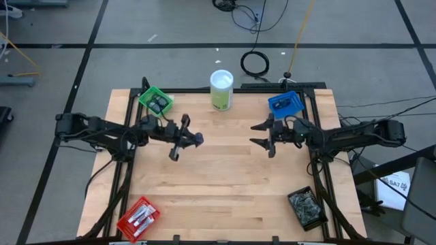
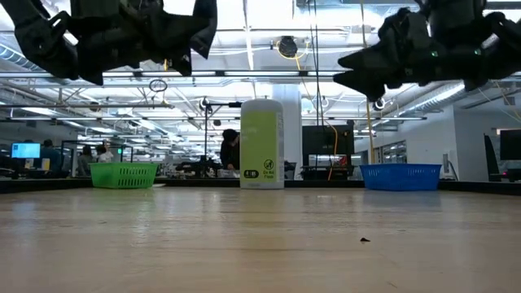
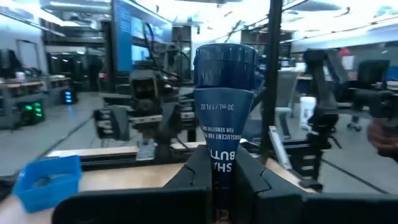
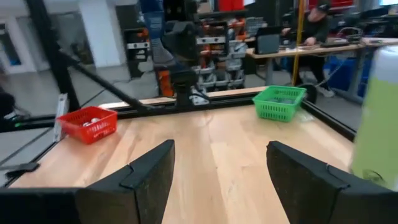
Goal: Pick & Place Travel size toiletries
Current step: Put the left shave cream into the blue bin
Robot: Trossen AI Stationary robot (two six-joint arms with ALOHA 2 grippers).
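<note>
Blue and white, a small tube [image 3: 224, 93] stands pinched upright in the left pincer [image 1: 182, 141], whose fingers are pressed tight against its lower body; the left wrist view shows its broad blue cap uppermost and white printed lettering running down the blue body. That pincer hangs above bare wood in the left half of the worktop [image 1: 225, 177], a little toward the far edge, and just beyond it, near the far-left corner, sits the green bin [image 1: 156, 101] with dark items inside. Across the middle, the right pincer [image 1: 264, 134] hovers with its fingers spread wide and nothing between them, close to the blue bin [image 1: 285, 103] by the far-right corner. Between the two bins at the far edge stands the tall white-and-green canister [image 1: 221, 89]. Farther out, a red bin [image 1: 138, 218] holding pale tubes rests at the near-left corner and a dark bin [image 1: 307, 207] full of small silvery pieces at the near-right corner. As I judge it, the step in hand is the carry: the tube is lifted clear and not yet delivered. Which bin it belongs in cannot be told from here; the next move calls for bringing the left pincer to the open right pincer over the middle of the worktop, letting that one close on the tube, then opening, while keeping clear of the canister.
</note>
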